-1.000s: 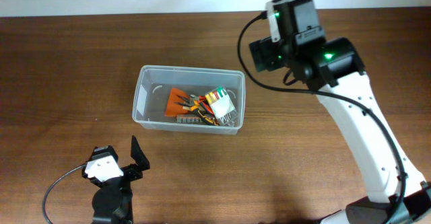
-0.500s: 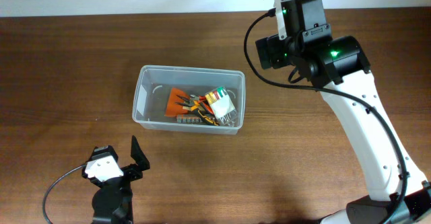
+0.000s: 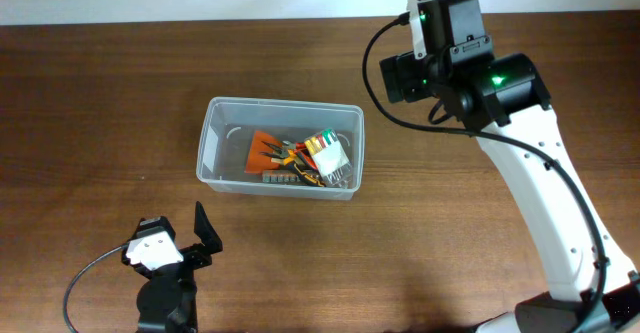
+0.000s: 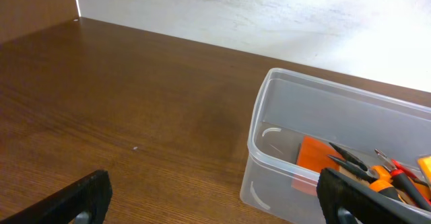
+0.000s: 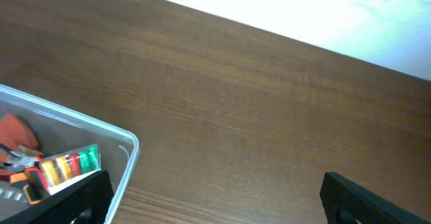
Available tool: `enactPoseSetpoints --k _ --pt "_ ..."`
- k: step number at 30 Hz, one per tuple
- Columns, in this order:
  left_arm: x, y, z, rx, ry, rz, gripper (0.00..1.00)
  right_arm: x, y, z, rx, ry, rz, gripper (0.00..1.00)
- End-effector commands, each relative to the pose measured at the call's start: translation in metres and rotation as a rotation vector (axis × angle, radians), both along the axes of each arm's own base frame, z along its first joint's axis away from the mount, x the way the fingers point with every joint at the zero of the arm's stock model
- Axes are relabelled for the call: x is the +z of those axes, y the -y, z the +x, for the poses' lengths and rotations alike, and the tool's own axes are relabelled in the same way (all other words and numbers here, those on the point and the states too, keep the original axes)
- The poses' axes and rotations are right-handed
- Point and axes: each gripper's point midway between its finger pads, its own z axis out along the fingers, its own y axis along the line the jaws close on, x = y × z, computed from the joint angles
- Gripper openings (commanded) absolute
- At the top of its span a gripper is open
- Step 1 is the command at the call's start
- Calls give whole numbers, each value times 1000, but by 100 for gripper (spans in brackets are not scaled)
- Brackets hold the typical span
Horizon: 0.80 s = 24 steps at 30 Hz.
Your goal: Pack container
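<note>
Container (image 3: 222,151): long axis left-right on tabletop (image 3: 100,93)
Left claw (image 4: 215,204): open, empty; container ahead, slightly right
Right claw (image 5: 222,200): open, empty; container to its left

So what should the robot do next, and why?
Probably pull the right gripper away toward a rest pose. The container already holds pliers and a small box of coloured bits, no loose item shows outside it, and both this gripper and the left gripper are open and empty, so packing looks finished.
</note>
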Motion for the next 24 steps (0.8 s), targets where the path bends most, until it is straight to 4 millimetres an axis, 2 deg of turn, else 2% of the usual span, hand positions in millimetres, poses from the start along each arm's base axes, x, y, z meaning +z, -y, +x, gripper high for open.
enactPoseSetpoints --k 1,5,9,14,17,19,20,21,24 --pt "-1 0 0 -1 -2 9 99 71 17 -34 -27 174 54 99" --pt "-1 0 0 -1 -2 9 99 133 33 -82 -27 338 113 99" --pt "-1 0 0 -1 -2 9 99 189 55 -145 -27 518 176 99" --pt "-1 0 0 -1 -2 9 99 233 80 -221 -28 704 242 99" --pt "-1 0 0 -1 -2 9 99 245 94 -262 -28 793 273 99" --pt "-1 0 0 -1 -2 9 99 247 102 -282 -30 835 286 99" --pt "-1 0 0 -1 -2 9 99 241 108 -295 -41 859 290 99" --pt "-1 0 0 -1 -2 9 99 233 110 -300 -49 860 287 99" --pt "-1 0 0 -1 -2 9 99 211 115 -304 -77 878 279 99"
